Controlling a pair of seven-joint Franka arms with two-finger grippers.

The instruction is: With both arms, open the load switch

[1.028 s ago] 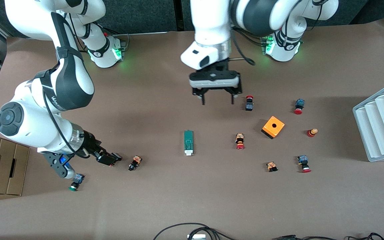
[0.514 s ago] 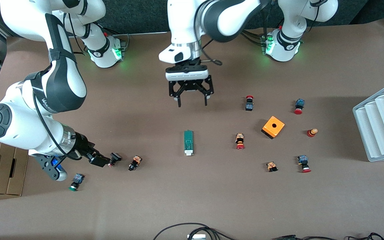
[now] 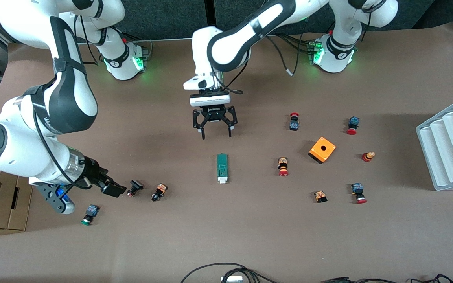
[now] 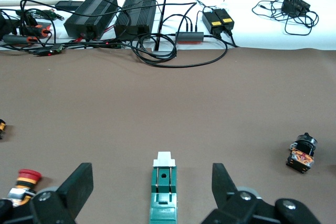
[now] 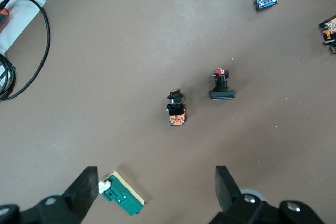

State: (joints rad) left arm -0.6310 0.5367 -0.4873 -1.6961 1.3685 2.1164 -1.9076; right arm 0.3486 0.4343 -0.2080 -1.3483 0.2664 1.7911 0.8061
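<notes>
I see load switch [image 3: 222, 168] mid-table, white tab toward front cam, L gripper [image 3: 214, 133] over table just above it, jaws released, R gripper [image 3: 113, 190] high over the small buttons [image 3: 134, 188], jaws released, empty.

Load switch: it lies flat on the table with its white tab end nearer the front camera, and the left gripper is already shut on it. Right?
Not quite. The left gripper is open and over the table just short of the load switch, not gripping it; the front view shows the gap. The switch does lie flat with its white tab nearer the front camera.
</notes>
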